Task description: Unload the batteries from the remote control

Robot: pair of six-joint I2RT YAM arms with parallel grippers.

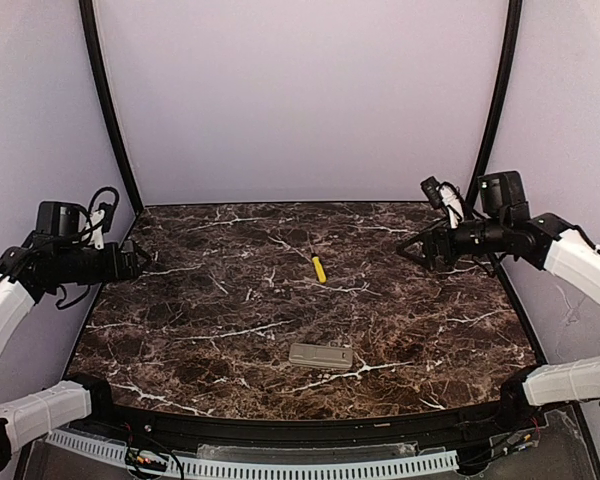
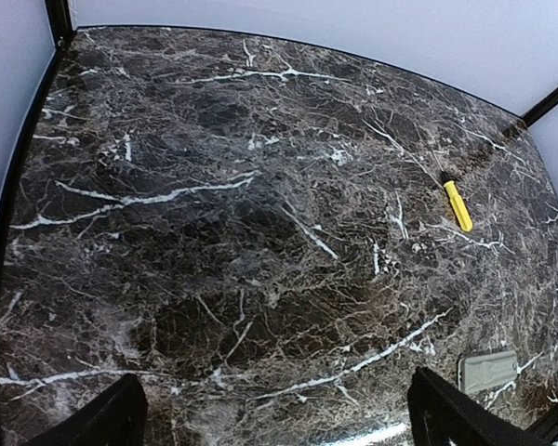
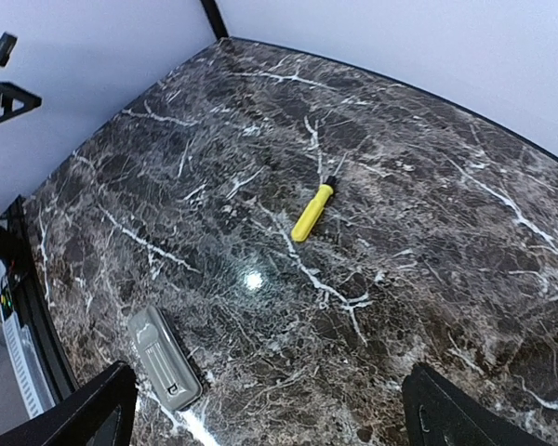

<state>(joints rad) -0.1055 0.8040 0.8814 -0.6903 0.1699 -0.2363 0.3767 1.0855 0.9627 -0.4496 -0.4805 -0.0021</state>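
Observation:
The remote control (image 1: 321, 356) is a slim grey-beige bar lying flat near the front middle of the marble table (image 1: 200, 310). It also shows in the right wrist view, remote control (image 3: 165, 359), with a ribbed cover face up, and at the lower right of the left wrist view, remote control (image 2: 488, 371). The batteries are hidden. My left gripper (image 1: 140, 262) hovers open at the table's left edge, far from the remote. My right gripper (image 1: 408, 250) hovers open at the back right. Both the left gripper (image 2: 279, 413) and the right gripper (image 3: 270, 409) hold nothing.
A yellow-handled screwdriver (image 1: 319, 268) lies near the table's middle, behind the remote; the screwdriver (image 3: 313, 212) shows in the right wrist view and the screwdriver (image 2: 458, 205) in the left. White walls and black corner posts enclose the table.

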